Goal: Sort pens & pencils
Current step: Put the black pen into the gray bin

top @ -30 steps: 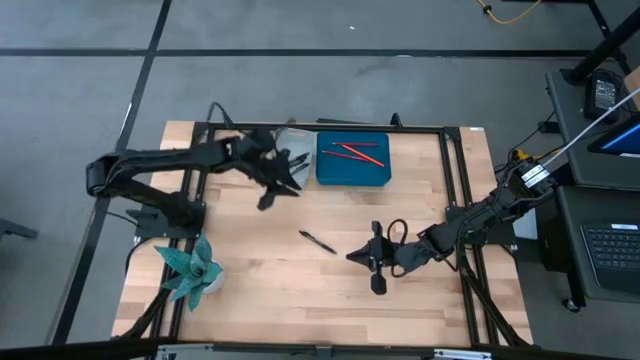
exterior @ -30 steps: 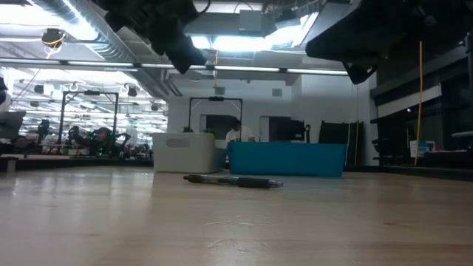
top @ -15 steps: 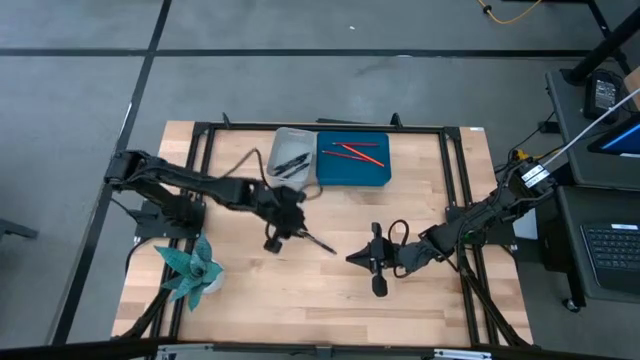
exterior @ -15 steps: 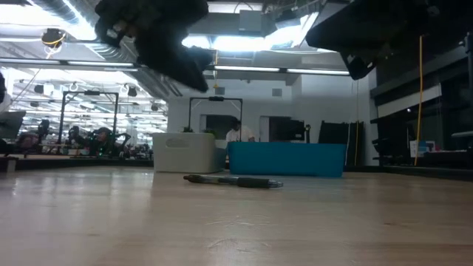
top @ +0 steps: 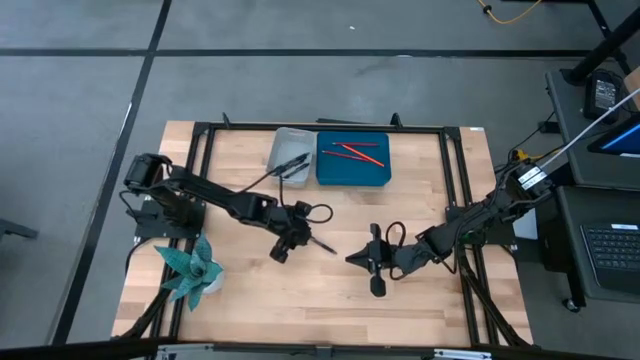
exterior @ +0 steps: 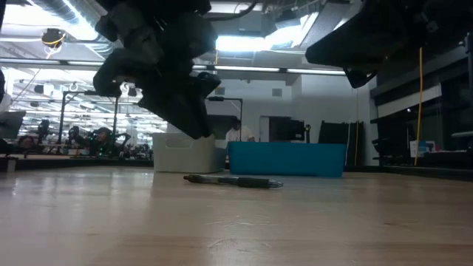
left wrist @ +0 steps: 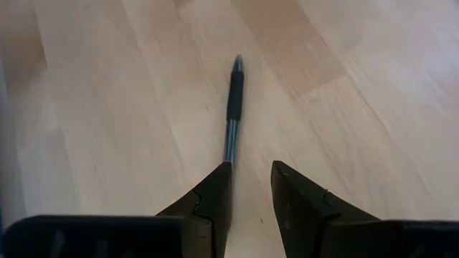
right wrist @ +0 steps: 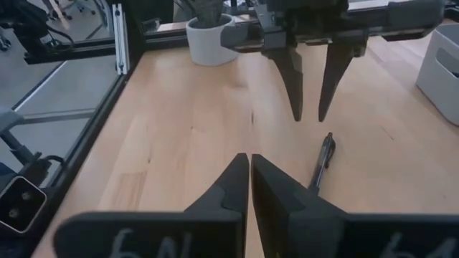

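Note:
One black pen [top: 322, 243] lies flat on the wooden table near its middle, also seen in the low view [exterior: 233, 181]. My left gripper [right wrist: 308, 115] hangs open just above the pen's left end, fingers slanting down, clear of it. In the left wrist view the pen [left wrist: 231, 115] runs away from the fingertips. My right gripper [top: 352, 258] waits shut, right of the pen, touching nothing. Dark pens lie in the grey bin [top: 290, 152]. Red pencils lie in the blue bin [top: 352, 160].
A potted plant [top: 190, 265] stands at the table's near left. The two bins sit side by side at the far edge. A black frame [top: 455, 180] runs around the table. Bare wood lies between the pen and the near edge.
My left gripper has swung from beside the grey bin toward the table's near edge and down, rolling as it went, and now hangs low over the pen's left end. The pen has not moved.

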